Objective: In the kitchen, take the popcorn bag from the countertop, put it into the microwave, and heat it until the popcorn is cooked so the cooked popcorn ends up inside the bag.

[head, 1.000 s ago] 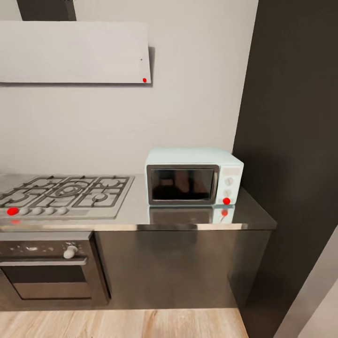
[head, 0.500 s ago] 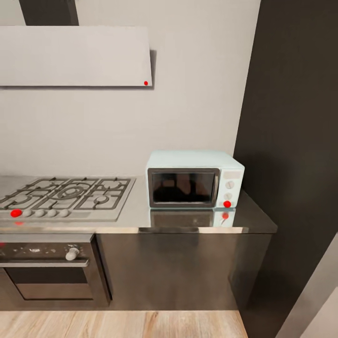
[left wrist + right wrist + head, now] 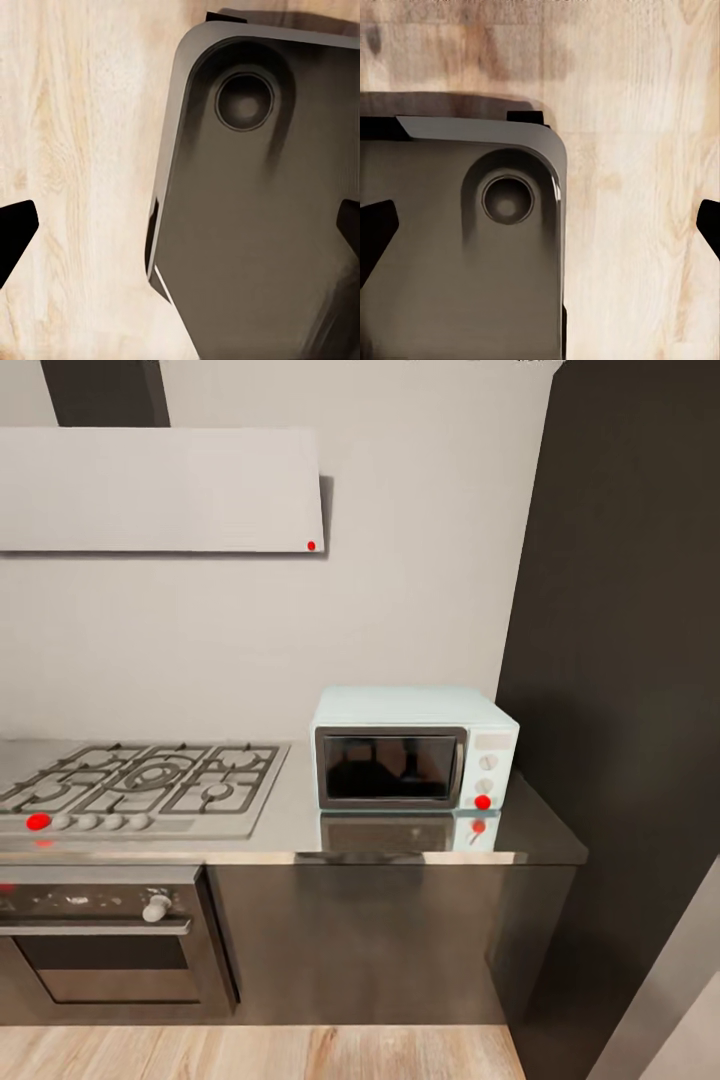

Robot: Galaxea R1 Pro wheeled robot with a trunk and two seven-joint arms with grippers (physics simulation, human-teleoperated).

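Still approaching: task barely begun.
Pale-blue boxy microwave point(image 3: 414, 747) sits door-closed on the grey metal worktop point(image 3: 290, 820); both pincers point(image 3: 180, 225) point(image 3: 540, 225) hang wide, empty, above wooden floor point(image 3: 637, 187).

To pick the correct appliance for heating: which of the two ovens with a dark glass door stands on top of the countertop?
The pale blue microwave, on the countertop right of the gas hob. The black built-in oven sits below it.
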